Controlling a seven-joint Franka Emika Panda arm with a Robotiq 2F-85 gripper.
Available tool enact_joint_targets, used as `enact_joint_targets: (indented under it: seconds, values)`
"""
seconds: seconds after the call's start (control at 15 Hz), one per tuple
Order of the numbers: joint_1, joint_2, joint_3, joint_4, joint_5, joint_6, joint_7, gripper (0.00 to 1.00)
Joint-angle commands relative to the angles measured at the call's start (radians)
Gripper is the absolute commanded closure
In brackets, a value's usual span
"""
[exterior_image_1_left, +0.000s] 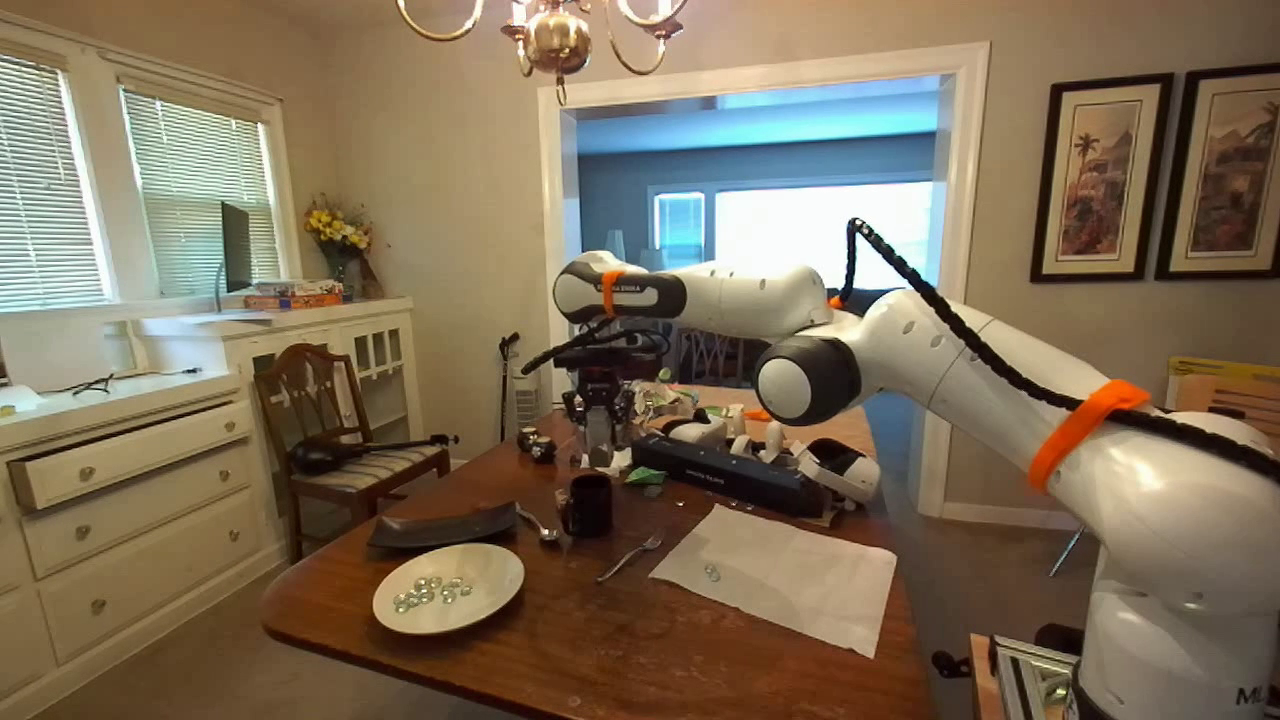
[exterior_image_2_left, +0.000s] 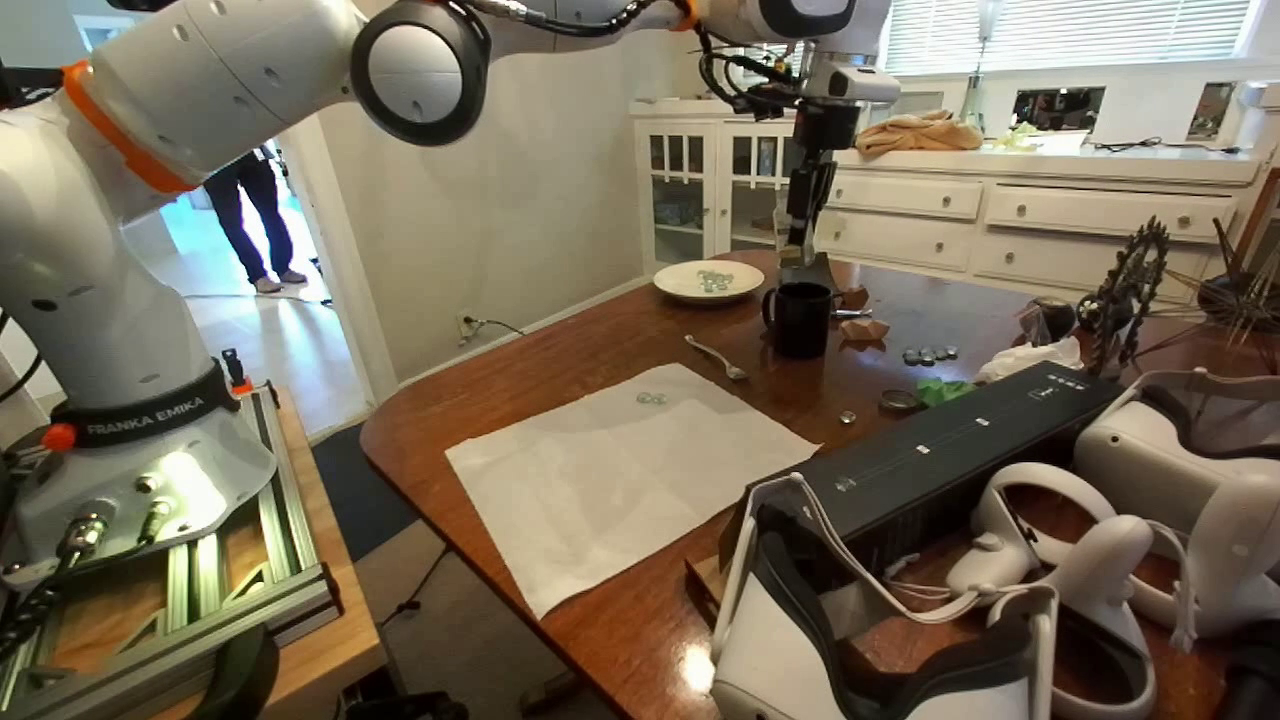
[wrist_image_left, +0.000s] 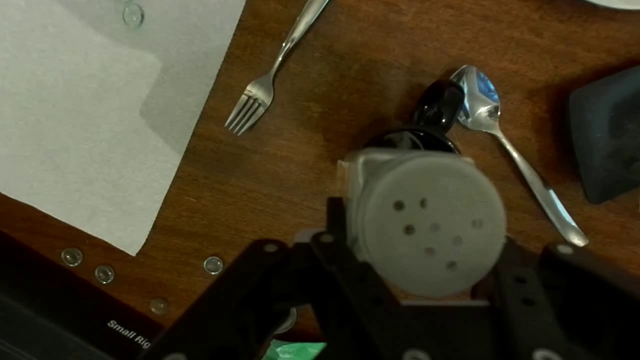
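My gripper (wrist_image_left: 422, 235) is shut on a clear shaker with a pale, perforated round lid (wrist_image_left: 432, 225), which fills the space between the dark fingers. In both exterior views the gripper (exterior_image_1_left: 602, 425) hangs over the table with the shaker upright and raised off the wood. Just beyond the lid in the wrist view is the black mug (wrist_image_left: 435, 107), partly covered by the shaker. That mug (exterior_image_2_left: 800, 320) stands upright on the table. A spoon (wrist_image_left: 530, 172) lies beside the mug's handle, and a fork (wrist_image_left: 262, 90) lies on its other side.
White paper (exterior_image_2_left: 620, 490) bears a few glass beads. A white plate (exterior_image_1_left: 480, 610) with several beads and a dark tray (exterior_image_1_left: 440, 527) lie near the table's end. A long black box (exterior_image_2_left: 940, 455), VR headsets (exterior_image_2_left: 790, 630), green wrapper (exterior_image_1_left: 645, 477) and loose beads (wrist_image_left: 213, 265) lie about.
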Motion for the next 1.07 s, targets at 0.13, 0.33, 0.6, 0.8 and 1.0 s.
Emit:
enact_joint_targets:
  seconds: [0.13, 0.33, 0.6, 0.8, 1.0]
  values:
    - [0.004, 0.002, 0.002, 0.003, -0.005, -0.004, 0.013, 0.51]
    - [-0.002, 0.004, 0.004, 0.005, 0.001, 0.006, 0.018, 0.76]
    - [-0.008, 0.012, -0.006, 0.004, -0.005, 0.022, 0.049, 0.76]
    - [-0.016, 0.022, -0.004, 0.007, -0.002, 0.041, 0.059, 0.76]
    - [-0.014, 0.037, -0.005, 0.012, -0.005, 0.084, 0.069, 0.76]
